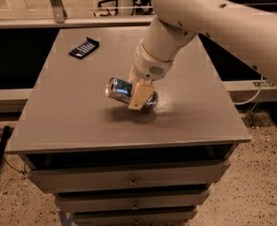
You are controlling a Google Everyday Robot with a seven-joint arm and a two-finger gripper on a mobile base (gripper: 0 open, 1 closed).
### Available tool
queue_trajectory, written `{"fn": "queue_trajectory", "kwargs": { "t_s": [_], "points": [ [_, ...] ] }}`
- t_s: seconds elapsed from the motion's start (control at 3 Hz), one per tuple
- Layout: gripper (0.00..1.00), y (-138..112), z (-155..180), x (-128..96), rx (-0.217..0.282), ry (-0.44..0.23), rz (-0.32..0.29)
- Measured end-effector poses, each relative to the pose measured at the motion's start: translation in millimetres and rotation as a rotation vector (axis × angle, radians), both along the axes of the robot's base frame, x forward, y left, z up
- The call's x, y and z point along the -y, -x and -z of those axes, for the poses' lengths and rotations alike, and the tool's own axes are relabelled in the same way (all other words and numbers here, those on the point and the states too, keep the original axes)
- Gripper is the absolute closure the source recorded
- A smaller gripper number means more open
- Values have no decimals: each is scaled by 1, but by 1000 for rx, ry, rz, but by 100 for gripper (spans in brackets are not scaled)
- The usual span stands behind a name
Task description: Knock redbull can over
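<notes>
The redbull can (120, 89) is silver and blue. It lies nearly on its side, top end pointing left, low over the grey tabletop (82, 107) near the middle. My gripper (137, 97) is opening around the redbull can's middle; one cream finger (138, 94) crosses the can's front. The white arm comes in from the upper right. No apple shows.
A flat dark blue packet (84, 47) lies at the table's back left. The table is a grey drawer cabinet with its front edge (129, 147) well below the can. A rail and a dark gap run behind the table.
</notes>
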State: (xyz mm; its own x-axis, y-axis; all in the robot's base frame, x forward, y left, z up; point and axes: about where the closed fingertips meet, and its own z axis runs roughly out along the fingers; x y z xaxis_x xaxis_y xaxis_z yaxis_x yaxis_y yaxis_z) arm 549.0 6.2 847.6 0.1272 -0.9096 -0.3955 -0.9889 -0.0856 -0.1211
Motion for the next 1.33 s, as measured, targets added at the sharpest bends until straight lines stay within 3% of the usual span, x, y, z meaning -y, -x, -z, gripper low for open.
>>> {"fn": "queue_trajectory", "kwargs": {
  "t_s": [0.33, 1.0, 1.33],
  "points": [
    [59, 2, 10, 0, -6, 49, -14],
    [13, 13, 20, -7, -24, 72, -47],
    [0, 19, 20, -9, -30, 64, -57]
  ]
}}
